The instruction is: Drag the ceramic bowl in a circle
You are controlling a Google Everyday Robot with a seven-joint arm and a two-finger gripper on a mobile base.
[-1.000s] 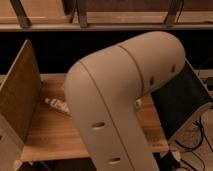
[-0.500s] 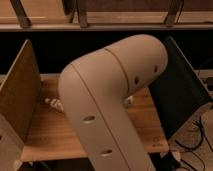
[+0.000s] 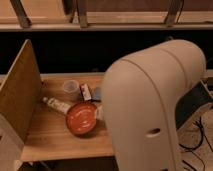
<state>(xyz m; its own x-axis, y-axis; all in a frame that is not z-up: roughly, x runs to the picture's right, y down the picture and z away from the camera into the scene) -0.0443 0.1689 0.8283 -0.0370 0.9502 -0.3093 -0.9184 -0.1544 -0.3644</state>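
Since the earlier frame the robot arm (image 3: 150,110) has swung toward the right of the view, uncovering the middle of the table (image 3: 50,142). On it the ceramic bowl (image 3: 81,118) sits upright near the middle, with a white tube (image 3: 56,105) lying just beside its left rim, perhaps touching it. A translucent plastic cup (image 3: 70,87) and a small packet (image 3: 86,91) stand a little behind the bowl. The gripper is hidden behind the arm's bulk, so I cannot tell whether the jaws, which are shut, are grasping anything. To do the drag well, I judge that the jaws should take the bowl by its rim and keep it flat on the table. The circle should be tight, as the tube, cup, packet and the wooden side panel (image 3: 20,90) crowd the bowl.
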